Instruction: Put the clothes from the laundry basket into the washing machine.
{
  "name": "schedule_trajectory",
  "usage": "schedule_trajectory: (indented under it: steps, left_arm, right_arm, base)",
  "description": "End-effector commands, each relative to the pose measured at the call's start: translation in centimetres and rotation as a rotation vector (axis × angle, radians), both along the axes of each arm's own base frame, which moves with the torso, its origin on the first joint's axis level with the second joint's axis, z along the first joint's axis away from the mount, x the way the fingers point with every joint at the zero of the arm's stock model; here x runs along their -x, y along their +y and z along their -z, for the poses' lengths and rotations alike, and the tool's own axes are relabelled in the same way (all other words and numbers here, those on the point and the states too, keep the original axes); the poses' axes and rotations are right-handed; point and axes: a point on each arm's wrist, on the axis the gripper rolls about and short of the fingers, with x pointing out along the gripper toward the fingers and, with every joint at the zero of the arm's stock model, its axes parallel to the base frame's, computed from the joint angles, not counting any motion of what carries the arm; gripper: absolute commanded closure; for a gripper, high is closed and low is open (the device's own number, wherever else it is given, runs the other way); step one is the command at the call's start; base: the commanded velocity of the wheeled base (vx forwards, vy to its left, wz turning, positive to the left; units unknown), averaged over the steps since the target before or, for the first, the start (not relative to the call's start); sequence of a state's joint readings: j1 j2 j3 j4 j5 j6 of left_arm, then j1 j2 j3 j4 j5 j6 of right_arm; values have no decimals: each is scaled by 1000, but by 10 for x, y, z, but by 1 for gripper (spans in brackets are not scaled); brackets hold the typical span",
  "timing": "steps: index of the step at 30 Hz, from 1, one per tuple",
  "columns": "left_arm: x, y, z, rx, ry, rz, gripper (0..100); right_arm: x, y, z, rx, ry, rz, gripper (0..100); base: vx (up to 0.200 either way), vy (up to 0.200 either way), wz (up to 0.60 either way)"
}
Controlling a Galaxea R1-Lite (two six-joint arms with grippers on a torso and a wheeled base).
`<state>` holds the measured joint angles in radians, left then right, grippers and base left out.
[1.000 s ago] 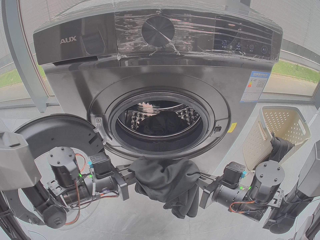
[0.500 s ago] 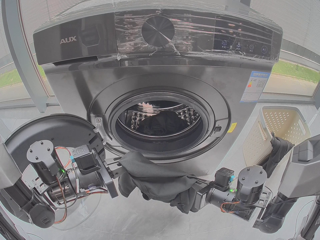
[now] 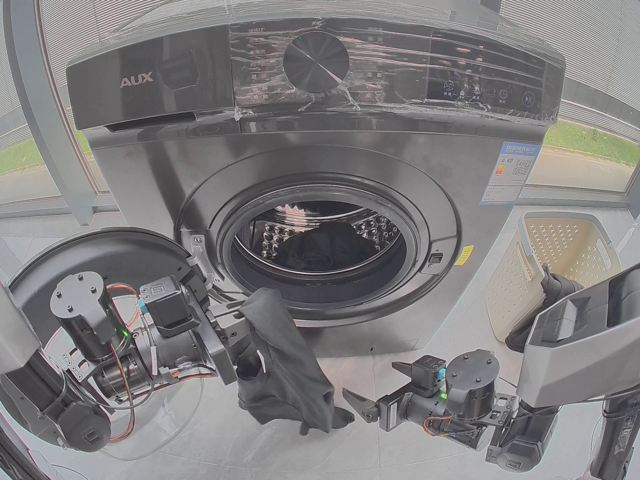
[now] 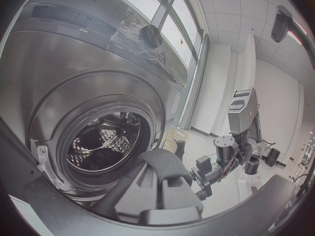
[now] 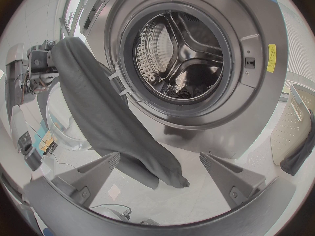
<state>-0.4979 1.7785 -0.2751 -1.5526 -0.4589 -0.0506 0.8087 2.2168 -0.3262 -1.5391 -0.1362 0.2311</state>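
Above pale tiles [image 3: 373,376], left tool [image 3: 233,318] pinches limp knit garment [image 3: 287,368].

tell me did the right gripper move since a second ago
Yes. The right gripper has dropped down and away from the washing machine's door rim, jaws now open and off the dark garment, which hangs from the left gripper alone.

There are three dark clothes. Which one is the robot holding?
The garment hanging from the left gripper, before the washer. A second garment lies in the drum, a third garment drapes over the basket.
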Motion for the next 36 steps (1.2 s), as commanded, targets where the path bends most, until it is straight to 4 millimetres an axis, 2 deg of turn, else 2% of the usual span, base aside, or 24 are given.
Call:
schedule_trajectory:
  steps: [1,7,15,22,25,31,36]
  left_arm:
    - [-4,-2,-2,12,-7,-11,100]
    - [-11,-6,3,8,6,-59,100]
    - [-24,-11,16,-11,40,-134,100]
    - [-33,-14,19,-12,41,-174,100]
    - [-34,-15,18,-5,35,-185,100]
    - [-35,-15,17,-2,32,-185,100]
    - [-35,-16,15,2,27,-182,100]
  right_arm:
    - [2,0,13,38,34,-8,0]
    - [7,4,20,50,51,-44,0]
    - [19,32,9,-23,16,-175,0]
    - [15,47,4,-67,-22,-195,0]
    - [5,58,0,-99,-68,-195,0]
    - [-10,71,4,-114,-90,-207,0]
    - [-34,74,28,-41,-107,-170,0]
  base:
    - [0,0,0]
    - [0,0,0]
    - [0,0,0]
    - [0,0,0]
    - [0,0,0]
    - [0,0,0]
    - [0,0,0]
